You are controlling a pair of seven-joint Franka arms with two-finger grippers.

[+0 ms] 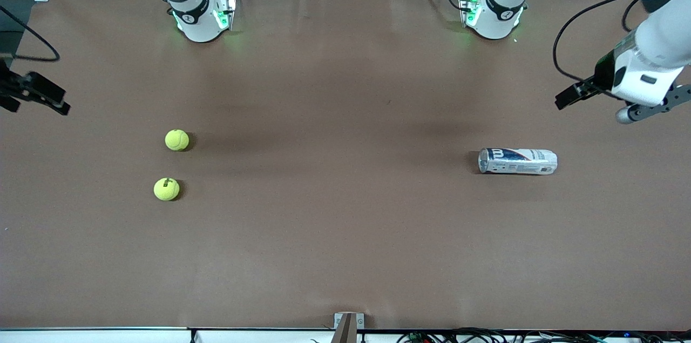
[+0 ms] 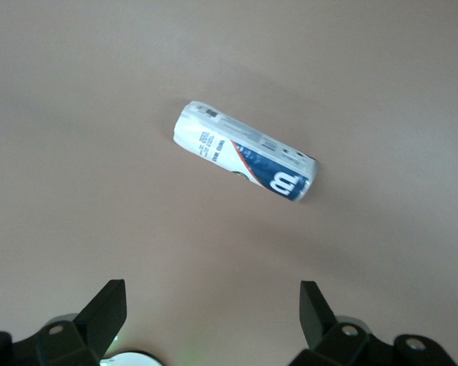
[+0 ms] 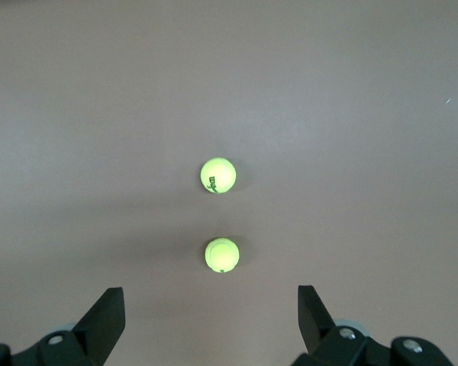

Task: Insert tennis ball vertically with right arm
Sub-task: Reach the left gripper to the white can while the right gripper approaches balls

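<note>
Right gripper (image 3: pixel 206 324): black fingers wide apart, up over brown table (image 1: pixel 334 224), holding nothing. Left gripper (image 2: pixel 210 320): same, waiting. Two fuzzy round yellow tennis balls (image 1: pixel 177 140) (image 1: pixel 167 189) near right arm's end. Shiny tube-shaped ball can (image 1: pixel 517 161) lying flat near left arm's end.

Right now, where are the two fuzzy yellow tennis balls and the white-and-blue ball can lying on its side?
Yellow tennis ball nearer the camera (image 1: pixel 166 189): front view, its middle.
Yellow tennis ball farther from the camera (image 1: pixel 177 140): front view, its middle.
White-and-blue can (image 1: pixel 517 161): front view, mid-body.
</note>
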